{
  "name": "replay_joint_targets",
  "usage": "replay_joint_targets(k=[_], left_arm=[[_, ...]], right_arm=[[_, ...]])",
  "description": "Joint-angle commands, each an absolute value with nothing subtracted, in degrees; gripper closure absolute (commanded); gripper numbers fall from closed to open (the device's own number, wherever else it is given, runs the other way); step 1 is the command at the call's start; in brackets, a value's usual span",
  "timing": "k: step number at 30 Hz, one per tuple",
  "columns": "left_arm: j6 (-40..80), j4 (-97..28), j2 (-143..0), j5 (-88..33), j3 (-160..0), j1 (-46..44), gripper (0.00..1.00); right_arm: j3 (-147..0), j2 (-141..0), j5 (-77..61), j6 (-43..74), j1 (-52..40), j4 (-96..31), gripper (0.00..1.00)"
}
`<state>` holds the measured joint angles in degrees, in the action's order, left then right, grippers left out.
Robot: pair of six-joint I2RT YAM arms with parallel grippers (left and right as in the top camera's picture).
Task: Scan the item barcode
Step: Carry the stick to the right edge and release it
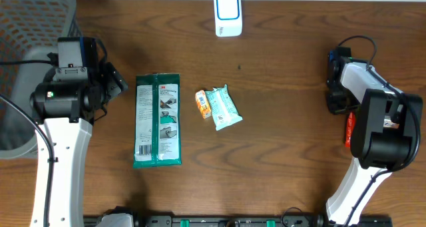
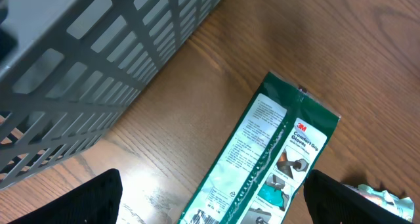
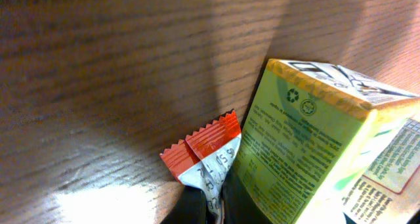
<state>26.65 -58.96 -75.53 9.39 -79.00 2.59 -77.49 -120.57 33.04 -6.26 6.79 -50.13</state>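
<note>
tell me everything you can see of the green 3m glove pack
The green 3M glove pack is a flat, glossy plastic packet lying on the wooden table, its long side running away from the robot. One half is a white panel of small print, with what looks like a barcode at the near end. The other half shows the 3M logo and a glove picture. Only the table touches it.

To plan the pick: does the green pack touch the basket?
No, bare table shows between the pack and the basket.
</note>
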Motion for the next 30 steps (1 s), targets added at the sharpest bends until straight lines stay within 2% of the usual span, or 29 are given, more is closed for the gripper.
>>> replay_joint_targets(k=[1,12,15,18,20,22,26,27,28,30], left_arm=[[26.0,-59.2,-75.2,10.1,-79.4,2.8,0.11],[26.0,-59.1,-75.2,10.1,-79.4,2.8,0.11],[26.0,-59.1,-75.2,10.1,-79.4,2.8,0.11],[26.0,-59.1,-75.2,10.1,-79.4,2.8,0.11],[26.0,-59.1,-75.2,10.1,-79.4,2.8,0.11],[26.0,-59.1,-75.2,10.1,-79.4,2.8,0.11],[26.0,-59.1,-75.2,10.1,-79.4,2.8,0.11],[26.0,-59.1,-75.2,10.1,-79.4,2.8,0.11],[26.0,-59.1,-75.2,10.1,-79.4,2.8,0.11],[26.0,-59.1,-75.2,10.1,-79.4,2.8,0.11]], right_arm=[[-76.4,-121.8,33.4,-9.8,6.8,-50.9,0.96],[-76.3,-121.8,40.1,-10.3,7.7,-53.2,0.99],[-76.3,-121.8,36.9,-10.3,7.6,-52.4,0.97],[-76.3,-121.8,26.9,-10.4,7.4,-50.8,0.93],[-76.3,-121.8,21.0,-10.4,7.4,-49.6,0.87],[-76.3,-121.8,18.7,-10.4,7.4,-49.1,0.75],[-76.3,-121.8,18.5,-10.3,7.4,-48.8,0.46],[-76.3,-121.8,18.5,-10.3,7.4,-48.7,0.29],[-76.3,-121.8,18.5,-9.6,7.4,-48.6,0.20],[-76.3,-121.8,17.6,-8.9,7.4,-48.6,0.11]])
